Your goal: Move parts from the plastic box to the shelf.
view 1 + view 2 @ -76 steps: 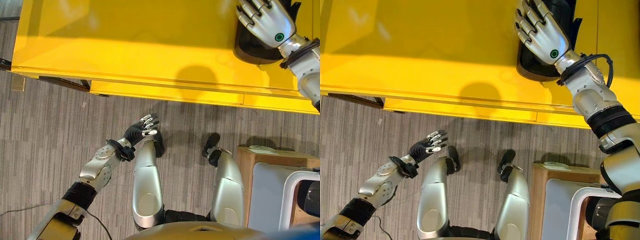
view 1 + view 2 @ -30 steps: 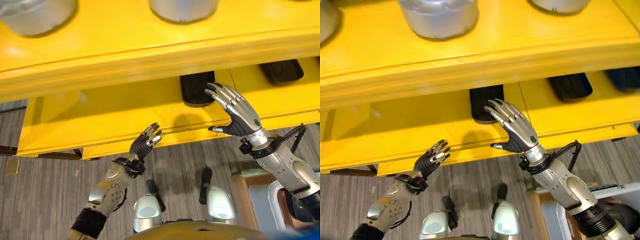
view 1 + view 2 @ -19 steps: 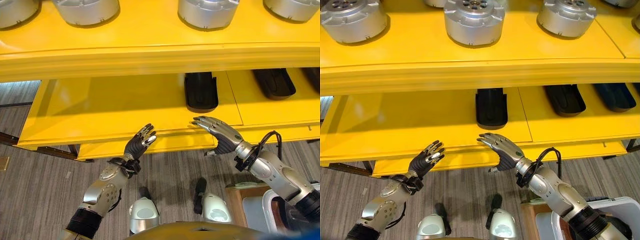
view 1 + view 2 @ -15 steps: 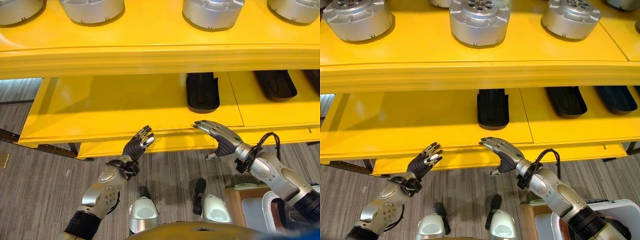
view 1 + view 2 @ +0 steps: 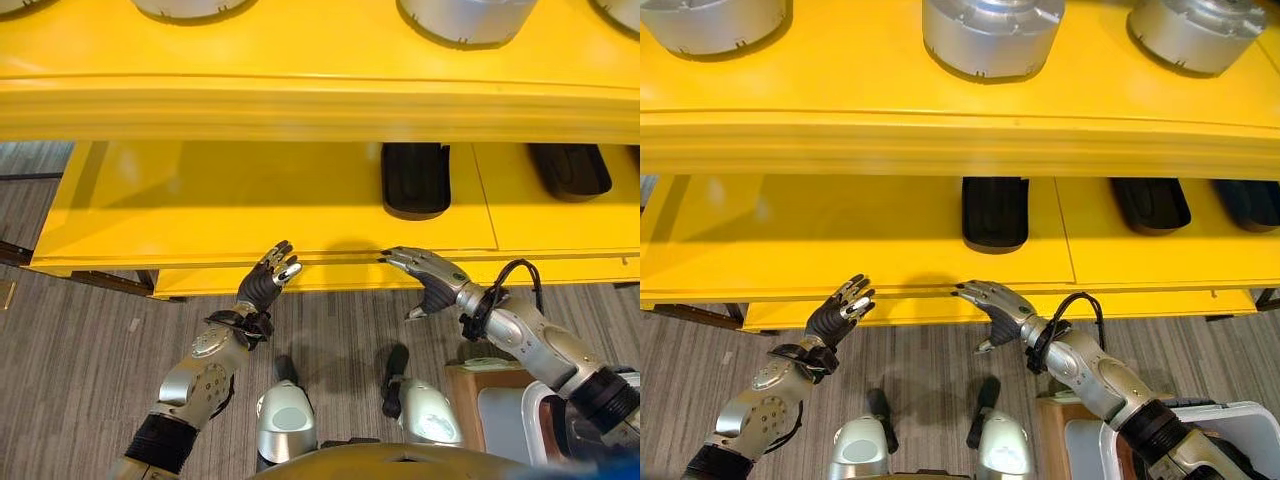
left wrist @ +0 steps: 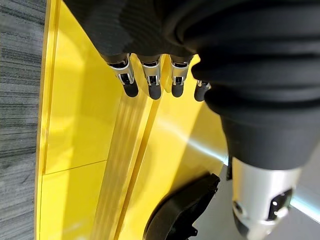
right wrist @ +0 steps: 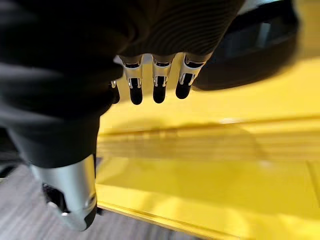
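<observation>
Yellow shelf [image 5: 840, 235], two tiers in view, taken as the landmark for all entries; upper tier carries round silver metal parts along its length, one [image 5: 992, 35] near the middle, one [image 5: 1197, 30] toward the robot's right, one [image 5: 710, 20] toward the left, each standing flat on the yellow surface and well apart from its neighbours; lower tier, set beneath and projecting forward of the upper one, carries black oblong tray-like parts lying flat: one black part [image 5: 995, 212] near the middle of the tier, a second black part [image 5: 1150, 203] to its right across a seam in the board, a third [image 5: 1250, 203] at the far right edge, partly cut off; left half of the lower tier bare yellow; left hand [image 5: 262, 288], fingers straight and relaxed, nothing held, raised just in front of the lower tier's front lip, left of the middle black part, fingertips [image 6: 152, 91] close to the lip's ridged edge as its own wrist view shows; right hand [image 5: 992, 303], fingers extended and slightly spread, thumb hanging down apart from them, nothing held, palm down at the front lip directly before the middle black part, fingertips [image 7: 158, 93] pointing left along the lip, clear of that part; grey wood-patterned floor [image 5: 80, 360] below and in front of the shelf; a pale plastic box [image 5: 1110, 440] on a brown stand at the robot's right, below the shelf's front edge, contents not discernible.
</observation>
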{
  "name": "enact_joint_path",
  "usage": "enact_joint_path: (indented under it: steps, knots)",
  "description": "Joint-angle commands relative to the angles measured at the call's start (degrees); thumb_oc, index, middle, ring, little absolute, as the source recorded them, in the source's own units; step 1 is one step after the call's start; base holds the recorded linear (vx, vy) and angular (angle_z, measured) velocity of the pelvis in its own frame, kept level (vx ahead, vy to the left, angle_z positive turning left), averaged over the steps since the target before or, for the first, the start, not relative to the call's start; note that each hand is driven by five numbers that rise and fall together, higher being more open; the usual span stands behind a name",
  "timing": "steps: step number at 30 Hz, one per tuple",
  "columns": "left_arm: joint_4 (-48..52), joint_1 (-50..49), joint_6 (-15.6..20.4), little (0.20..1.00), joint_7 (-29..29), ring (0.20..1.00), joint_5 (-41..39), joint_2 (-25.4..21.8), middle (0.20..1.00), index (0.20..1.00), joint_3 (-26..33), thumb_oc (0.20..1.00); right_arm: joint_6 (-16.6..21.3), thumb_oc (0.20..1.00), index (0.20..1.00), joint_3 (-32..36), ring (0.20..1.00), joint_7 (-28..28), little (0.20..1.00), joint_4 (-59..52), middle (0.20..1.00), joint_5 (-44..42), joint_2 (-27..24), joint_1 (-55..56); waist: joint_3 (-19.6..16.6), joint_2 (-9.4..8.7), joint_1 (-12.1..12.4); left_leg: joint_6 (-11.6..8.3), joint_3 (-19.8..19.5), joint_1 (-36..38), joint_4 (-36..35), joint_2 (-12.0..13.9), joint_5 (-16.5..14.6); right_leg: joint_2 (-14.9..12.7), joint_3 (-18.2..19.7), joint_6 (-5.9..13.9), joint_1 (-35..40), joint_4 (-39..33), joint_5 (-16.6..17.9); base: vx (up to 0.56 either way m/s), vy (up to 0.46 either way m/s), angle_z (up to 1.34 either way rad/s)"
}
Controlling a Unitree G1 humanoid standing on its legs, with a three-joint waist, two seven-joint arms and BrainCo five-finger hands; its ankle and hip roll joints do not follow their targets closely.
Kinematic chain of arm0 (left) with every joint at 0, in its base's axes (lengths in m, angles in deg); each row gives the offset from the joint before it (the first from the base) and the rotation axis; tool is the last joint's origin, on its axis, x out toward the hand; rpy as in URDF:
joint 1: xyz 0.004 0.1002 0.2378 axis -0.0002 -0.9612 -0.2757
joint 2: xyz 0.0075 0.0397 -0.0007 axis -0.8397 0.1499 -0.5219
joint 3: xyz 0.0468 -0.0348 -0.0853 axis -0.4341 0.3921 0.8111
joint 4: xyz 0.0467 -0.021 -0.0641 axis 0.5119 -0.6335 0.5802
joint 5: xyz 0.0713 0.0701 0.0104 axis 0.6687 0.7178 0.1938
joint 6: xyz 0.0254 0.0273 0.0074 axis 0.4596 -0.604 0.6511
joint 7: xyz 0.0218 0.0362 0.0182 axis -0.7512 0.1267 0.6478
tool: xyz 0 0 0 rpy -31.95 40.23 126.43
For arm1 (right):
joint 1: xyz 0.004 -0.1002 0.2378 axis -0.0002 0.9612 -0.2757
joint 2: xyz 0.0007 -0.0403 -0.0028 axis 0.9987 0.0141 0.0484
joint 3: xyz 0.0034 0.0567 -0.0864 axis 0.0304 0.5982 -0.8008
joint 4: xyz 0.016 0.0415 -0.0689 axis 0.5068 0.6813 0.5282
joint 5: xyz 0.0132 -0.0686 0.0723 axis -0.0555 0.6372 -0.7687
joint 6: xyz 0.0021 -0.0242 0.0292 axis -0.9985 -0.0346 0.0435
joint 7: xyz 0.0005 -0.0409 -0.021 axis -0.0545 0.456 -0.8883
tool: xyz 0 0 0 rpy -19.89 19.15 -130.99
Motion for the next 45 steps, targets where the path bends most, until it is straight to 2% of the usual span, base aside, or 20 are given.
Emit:
enact_joint_path:
  steps: [1,7,12,16,21,25,35,45]
  knots:
    - [4.5,1.6,3.6,1.000,0.2,1.000,1.1,-0.5,1.000,1.000,0.4,1.000,-0.2,1.000,1.000,0.5,1.000,4.0,1.000,-4.3,1.000,2.5,2.4,-3.1,0.3,0.52,0.9,1.82,-0.6,-2.0,7.0,1.1,-4.4,-3.5,-0.7,6.11,2.1,7.7,-6.9,-0.03,0.022,-0.03]
    - [4.8,2.9,5.8,1.000,0.2,1.000,4.1,-0.5,1.000,1.000,0.8,1.000,-3.0,1.000,1.000,0.9,1.000,10.3,1.000,-1.5,1.000,7.2,3.7,-5.8,2.8,1.39,1.2,1.98,-1.6,-4.8,8.6,0.9,-4.6,-3.7,-0.3,6.18,-0.8,10.4,-7.6,-0.07,0.018,0.01]
    - [3.9,3.8,6.7,1.000,-0.1,1.000,3.6,0.3,1.000,1.000,0.5,1.000,-4.3,1.000,1.000,2.1,1.000,14.7,1.000,0.8,1.000,9.5,3.8,-6.2,4.5,2.33,0.9,1.99,-2.1,-6.8,9.0,0.7,-4.2,-4.0,-0.3,6.12,-3.3,12.4,-8.1,-0.07,0.036,0.05]
    - [3.6,4.0,6.3,1.000,-0.7,1.000,5.3,0.5,1.000,1.000,0.5,1.000,-5.7,1.000,1.000,2.8,1.000,16.9,1.000,2.4,1.000,10.4,4.1,-6.6,4.9,2.83,1.0,2.10,-2.5,-7.1,9.2,0.4,-4.2,-4.3,-0.4,5.99,-4.0,13.3,-8.5,-0.01,0.004,0.01]
    - [3.4,4.5,5.7,1.000,-1.6,1.000,5.0,0.6,1.000,1.000,0.1,1.000,-6.7,1.000,1.000,3.5,1.000,16.6,1.000,2.7,1.000,11.5,4.4,-7.1,5.1,3.04,0.9,2.06,-2.5,-7.6,9.2,0.4,-4.1,-4.6,-0.6,6.09,-4.8,13.9,-8.4,0.00,0.000,0.00]
    - [3.1,5.1,4.8,1.000,-2.3,1.000,5.4,0.8,1.000,1.000,-0.6,1.000,-10.2,1.000,1.000,3.9,1.000,17.6,1.000,4.2,1.000,10.8,4.8,-7.6,5.4,3.13,0.8,2.37,-2.5,-7.7,9.3,0.2,-4.3,-4.8,-0.6,6.03,-5.3,14.8,-8.8,0.01,0.006,0.02]
    - [2.3,5.4,4.2,1.000,-3.7,1.000,5.7,1.2,1.000,1.000,-1.0,1.000,-11.0,1.000,1.000,4.8,1.000,17.0,1.000,6.9,1.000,11.6,6.4,-6.7,5.9,3.26,0.7,2.65,-2.7,-8.4,10.4,0.1,-4.6,-5.2,-0.5,5.90,-6.3,16.3,-9.0,0.01,-0.001,0.02]
    - [0.9,6.3,3.4,1.000,-3.8,1.000,6.6,1.2,1.000,1.000,-1.1,1.000,-13.5,1.000,1.000,2.7,1.000,15.3,1.000,11.6,1.000,11.9,7.8,-10.0,6.4,3.32,1.4,3.04,-2.8,-9.3,12.4,0.1,-5.4,-5.7,-0.8,5.64,-7.1,18.0,-9.5,0.02,-0.012,-0.02]
